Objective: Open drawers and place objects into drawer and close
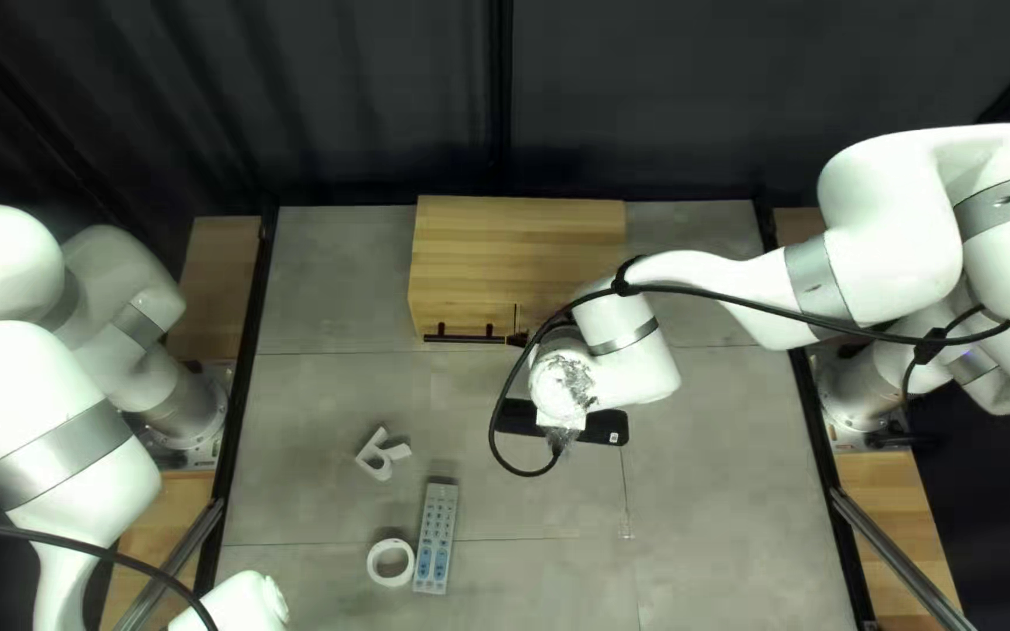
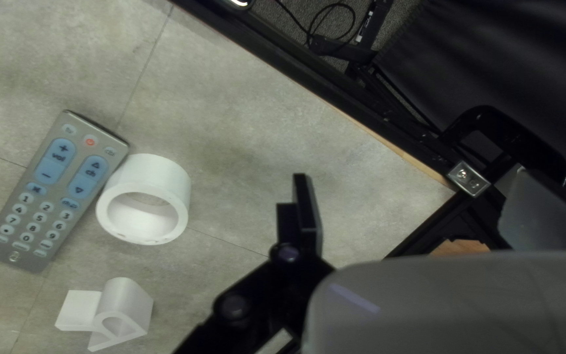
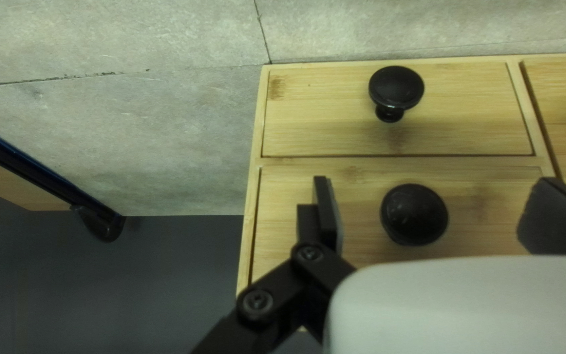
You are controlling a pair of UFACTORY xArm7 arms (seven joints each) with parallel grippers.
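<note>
The wooden drawer box [image 1: 517, 263] stands at the table's far side; in the right wrist view its upper drawer [image 3: 322, 124] and lower drawer are shut. My right gripper [image 1: 519, 339] is at the box's front. Seen from its wrist, my right gripper [image 3: 437, 211] is open, its fingers either side of the lower knob [image 3: 414, 214], apart from it. A grey remote [image 1: 436, 538], white ring [image 1: 375, 562] and white angular piece [image 1: 369, 453] lie on the table. My left gripper [image 2: 424, 213] is open and empty, beside the ring [image 2: 181, 196]; its fingertips are hidden in the top left view.
A flat black camera mount sits partly hidden on my right arm's wrist. A long black handle [image 1: 464, 339] crosses the box's front. The upper knob [image 3: 396, 88] sticks out near my right gripper. The dark table-edge rail [image 2: 335, 98] runs past my left gripper.
</note>
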